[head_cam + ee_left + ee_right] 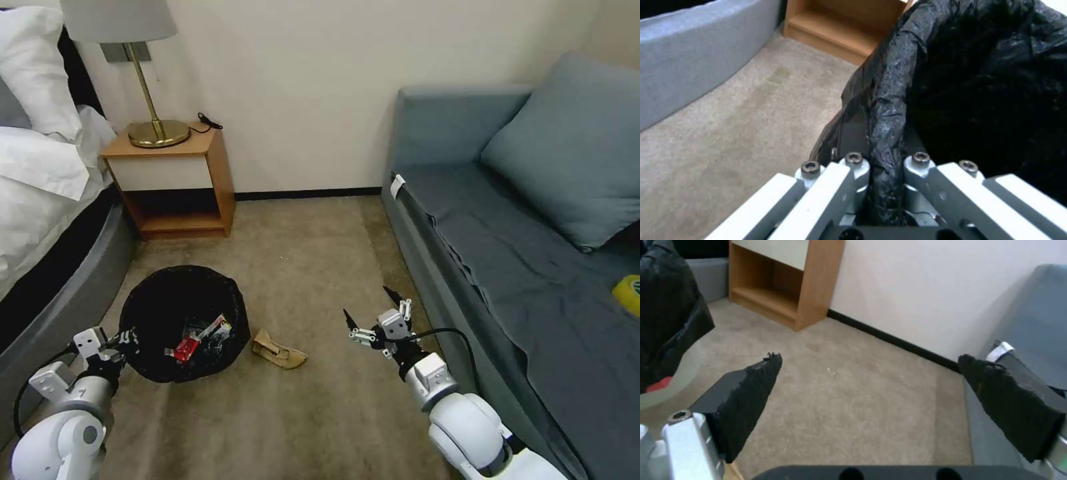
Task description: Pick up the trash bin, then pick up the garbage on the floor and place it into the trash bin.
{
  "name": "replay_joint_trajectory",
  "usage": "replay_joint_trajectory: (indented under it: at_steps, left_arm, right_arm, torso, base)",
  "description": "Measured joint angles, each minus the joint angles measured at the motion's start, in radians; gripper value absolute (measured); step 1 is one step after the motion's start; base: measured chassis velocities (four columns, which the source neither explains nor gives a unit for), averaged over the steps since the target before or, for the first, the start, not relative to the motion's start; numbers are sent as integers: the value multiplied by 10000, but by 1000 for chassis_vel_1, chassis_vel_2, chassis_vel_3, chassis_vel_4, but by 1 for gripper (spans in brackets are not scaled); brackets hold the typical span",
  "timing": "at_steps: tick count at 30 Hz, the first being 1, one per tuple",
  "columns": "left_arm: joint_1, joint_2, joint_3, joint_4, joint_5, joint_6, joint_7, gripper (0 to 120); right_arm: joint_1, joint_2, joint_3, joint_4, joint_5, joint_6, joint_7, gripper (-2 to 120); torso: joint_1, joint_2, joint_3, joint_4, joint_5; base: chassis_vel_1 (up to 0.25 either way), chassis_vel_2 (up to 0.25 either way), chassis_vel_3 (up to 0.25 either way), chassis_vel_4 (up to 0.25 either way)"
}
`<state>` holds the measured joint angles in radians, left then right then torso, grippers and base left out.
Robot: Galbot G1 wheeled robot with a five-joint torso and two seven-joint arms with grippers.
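The trash bin (183, 323), lined with a crinkly black bag, hangs at the lower left of the head view. My left gripper (127, 343) is shut on its near rim; the left wrist view shows the bag's rim (887, 133) pinched between the fingers. Inside the bin lie a red-and-white packet (188, 347) and other shiny litter. A crumpled tan paper (277, 351), the garbage left outside, rests on the carpet just right of the bin. My right gripper (372, 312) hovers open to the right of the paper, with nothing between its black fingertips (751, 396).
A wooden nightstand (177, 180) with a brass lamp (157, 130) stands against the back wall. The bed (47, 220) runs along the left, a grey-blue sofa (520, 253) along the right, with a yellow tape roll (629, 293) on it. Bare carpet lies between them.
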<state>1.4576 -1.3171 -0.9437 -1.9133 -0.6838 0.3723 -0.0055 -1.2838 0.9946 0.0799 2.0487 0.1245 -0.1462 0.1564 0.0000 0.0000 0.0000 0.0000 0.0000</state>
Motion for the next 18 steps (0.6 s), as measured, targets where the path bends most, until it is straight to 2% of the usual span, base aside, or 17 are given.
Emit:
replay_joint_trajectory:
  at_steps: [18]
  left_arm:
    - [-72, 556, -259, 356, -373, -11, 61, 4]
  right_arm:
    - [1272, 168, -1289, -870, 478, -145, 145, 100]
  torso:
    - [1, 0, 1, 0, -2]
  base:
    - [-67, 76, 72, -72]
